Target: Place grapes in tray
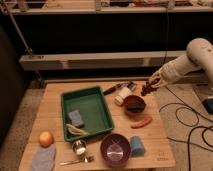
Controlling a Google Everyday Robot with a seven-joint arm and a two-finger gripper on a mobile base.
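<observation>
The tray (pixel 64 117) sits left of centre on the table (pixel 160 150). Well to its right, beyond the brown bowl (pixel 134 104), the grapes (pixel 146 90) hang from the gripper (pixel 151 85), jaws closed on them. Best carry them leftward, clear of the bowl, and release low over the tray.

The dark grapes (pixel 146 90) hang pinched in the gripper (pixel 151 84), at two o'clock from the tray (pixel 95 109). The green, raised-sided tray lies flat.
</observation>
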